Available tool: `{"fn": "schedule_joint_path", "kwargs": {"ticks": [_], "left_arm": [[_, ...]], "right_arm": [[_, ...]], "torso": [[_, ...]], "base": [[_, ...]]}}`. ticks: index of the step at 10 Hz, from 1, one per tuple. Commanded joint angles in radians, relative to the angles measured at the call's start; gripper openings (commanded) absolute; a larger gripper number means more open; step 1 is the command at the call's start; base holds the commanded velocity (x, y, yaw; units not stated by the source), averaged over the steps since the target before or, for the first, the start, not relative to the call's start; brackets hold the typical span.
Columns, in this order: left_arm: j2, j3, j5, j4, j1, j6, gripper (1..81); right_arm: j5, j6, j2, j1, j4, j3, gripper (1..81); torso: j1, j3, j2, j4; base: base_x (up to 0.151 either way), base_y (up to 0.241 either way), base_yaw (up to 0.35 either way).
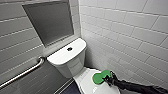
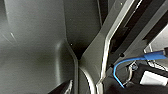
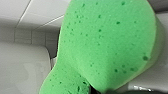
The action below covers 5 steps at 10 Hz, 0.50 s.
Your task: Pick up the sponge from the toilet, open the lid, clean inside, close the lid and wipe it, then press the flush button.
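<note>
The white toilet (image 1: 67, 58) stands against the tiled wall, its boxy tank turned at an angle. The dark round flush button (image 1: 69, 49) sits in the middle of the tank top. In front of the tank the white lid (image 1: 83, 83) lies shut. My right gripper (image 1: 108, 79) comes in from the lower right on a black arm and is shut on the bright green sponge (image 1: 99, 77). The sponge is low over the lid's right side; I cannot tell if it touches. Up close, the porous sponge (image 3: 107, 47) looms large before the right wrist camera.
A metal grab bar (image 1: 23, 73) runs along the left wall beside the tank. A dark recessed panel (image 1: 50, 21) sits above the tank. White tiled wall (image 1: 130, 37) closes in on the right. A blue cable (image 2: 120, 71) lies against dark grey robot parts.
</note>
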Motion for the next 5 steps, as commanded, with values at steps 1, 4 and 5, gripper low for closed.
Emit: {"fn": "schedule_joint_path", "kwargs": {"ticks": [1, 4, 5], "left_arm": [[-0.016, 0.03, 0.057, 0.004, 0.002, 0.008, 81.1], [-0.013, 0.031, 0.057, 0.004, 0.002, 0.017, 81.1], [-0.013, 0.033, 0.057, 0.004, 0.002, 0.019, 81.1]], "right_arm": [[-0.011, -0.001, -0.225, 0.031, -0.006, 0.308, 1.0], [-0.011, -0.003, -0.334, 0.003, -0.007, 0.417, 1.0], [-0.011, -0.004, -0.374, -0.013, -0.007, 0.447, 1.0]], "torso": [[0.0, 0.0, 0.0, 0.0], [0.0, 0.0, 0.0, 0.0], [0.0, 0.0, 0.0, 0.0]], "base": [[0.0, 0.0, 0.0], [0.0, 0.0, 0.0], [0.0, 0.0, 0.0]]}}
